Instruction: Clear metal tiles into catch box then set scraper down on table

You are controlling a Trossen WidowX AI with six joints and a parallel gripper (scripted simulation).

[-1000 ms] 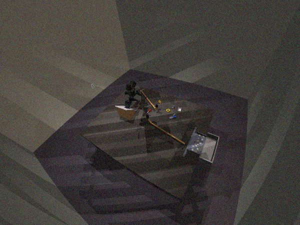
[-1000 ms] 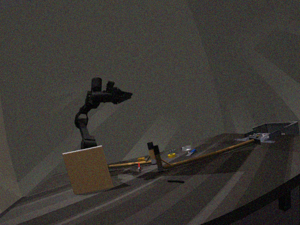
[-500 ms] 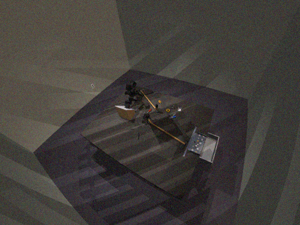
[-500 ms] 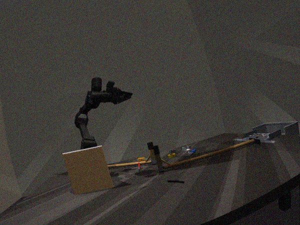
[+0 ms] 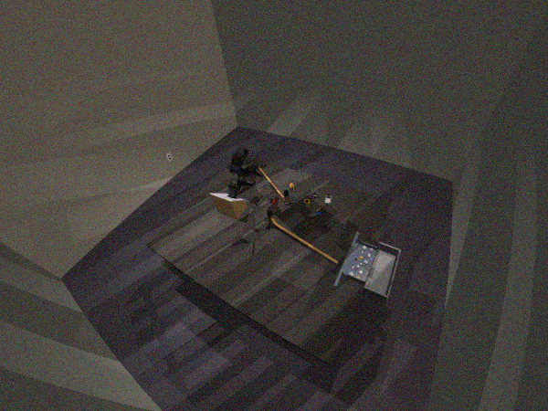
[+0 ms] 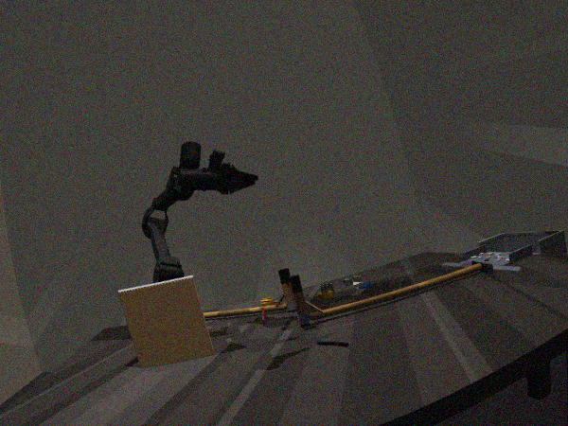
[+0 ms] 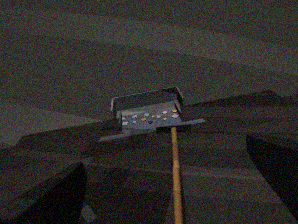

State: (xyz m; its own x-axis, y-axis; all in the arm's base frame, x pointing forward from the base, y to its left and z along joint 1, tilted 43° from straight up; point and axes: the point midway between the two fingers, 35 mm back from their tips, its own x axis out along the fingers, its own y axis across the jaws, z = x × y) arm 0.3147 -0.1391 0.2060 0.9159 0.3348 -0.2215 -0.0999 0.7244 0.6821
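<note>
My gripper (image 6: 256,179) (image 7: 166,157) is open and empty, raised high above the table; in the top view its fingers are too dark to make out. The long scraper (image 5: 303,242) (image 6: 398,294) (image 7: 176,172) lies below and ahead of it, its wooden handle running to the near edge of the steel bench plate (image 5: 349,266) (image 7: 135,127). Its dark head is at that edge. Several small metal tiles (image 5: 361,258) (image 7: 143,119), white, yellow and dark, are spread over the plate. The catch box (image 5: 383,275) (image 7: 145,97) adjoins the plate's far end. Part of its inside is hidden by walls in the exterior view.
A second wooden-handled tool (image 5: 271,183) (image 6: 237,312) lies nearer the arm's base. A tan panel (image 5: 229,208) (image 6: 168,322) stands beside the base. A yellow ring (image 5: 307,201), a blue item (image 5: 318,213) (image 6: 364,286), a white item (image 5: 328,199) and a red item (image 5: 274,201) (image 6: 263,313) lie around the tools.
</note>
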